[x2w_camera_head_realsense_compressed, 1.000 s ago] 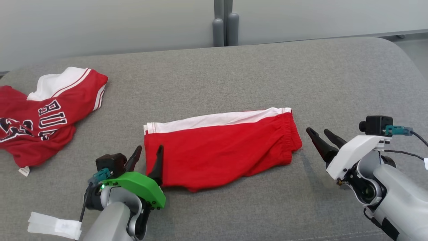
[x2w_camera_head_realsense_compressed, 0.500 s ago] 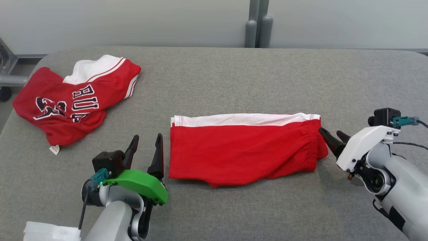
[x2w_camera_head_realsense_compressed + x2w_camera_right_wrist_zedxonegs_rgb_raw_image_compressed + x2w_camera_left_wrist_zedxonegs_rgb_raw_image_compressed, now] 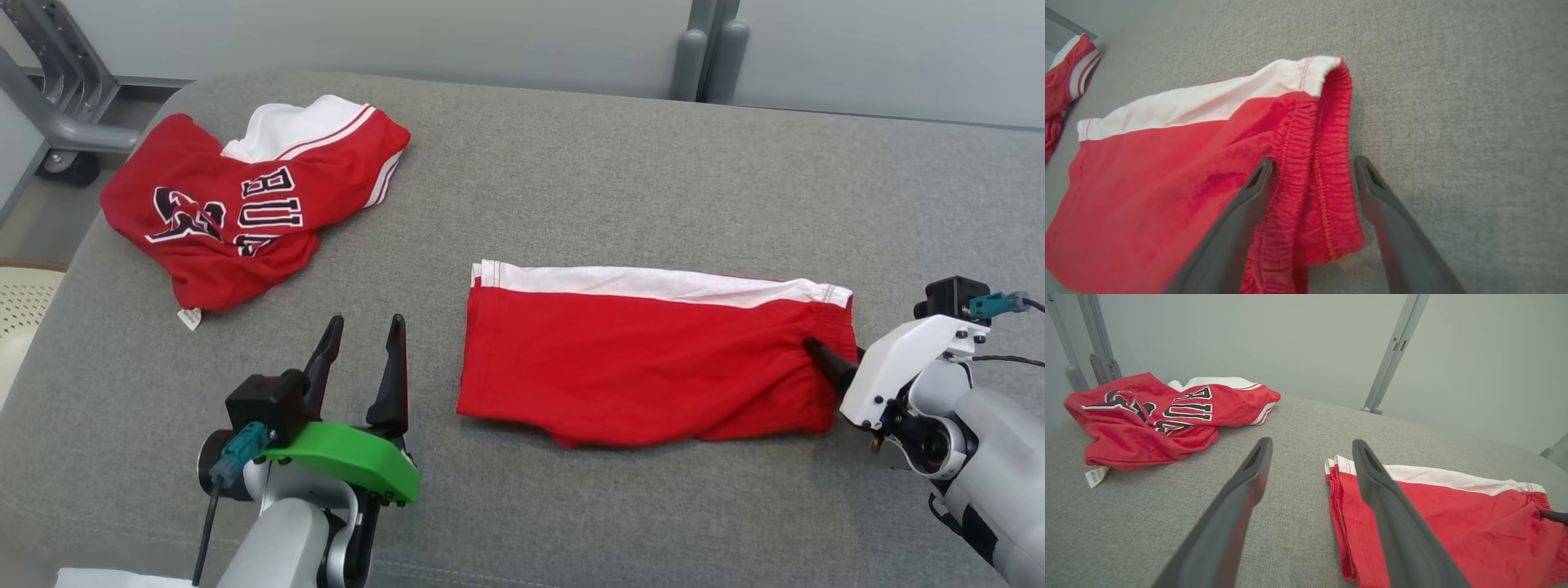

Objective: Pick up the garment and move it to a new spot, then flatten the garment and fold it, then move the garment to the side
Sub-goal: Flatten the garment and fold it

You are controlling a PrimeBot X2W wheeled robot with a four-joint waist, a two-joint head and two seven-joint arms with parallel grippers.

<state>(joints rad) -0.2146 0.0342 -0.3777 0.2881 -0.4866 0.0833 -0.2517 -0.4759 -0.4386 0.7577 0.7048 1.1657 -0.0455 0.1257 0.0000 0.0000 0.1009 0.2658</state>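
The garment, red shorts (image 3: 637, 367) with a white side stripe, lies folded flat on the grey padded table (image 3: 612, 188). My right gripper (image 3: 826, 353) is open at its right end. In the right wrist view the right gripper (image 3: 1314, 160) has one finger on top of the shorts (image 3: 1147, 175) and one just off their edge, with the gathered waistband (image 3: 1327, 134) between them. My left gripper (image 3: 366, 322) stands open a short way left of the shorts' hem, touching nothing. In the left wrist view the left gripper (image 3: 1312, 442) points past the hem of the shorts (image 3: 1453, 522).
A crumpled red jersey (image 3: 245, 220) with black lettering lies at the table's far left corner, and is the jersey (image 3: 1147, 416) in the left wrist view. A metal frame (image 3: 49, 114) and a cream perforated object (image 3: 20, 310) stand beyond the left edge. Two grey posts (image 3: 706, 53) rise behind.
The camera has turned left, shifting the whole picture right. My right gripper has moved in from beside the shorts to straddle the waistband. My left gripper has come away from the left hem.
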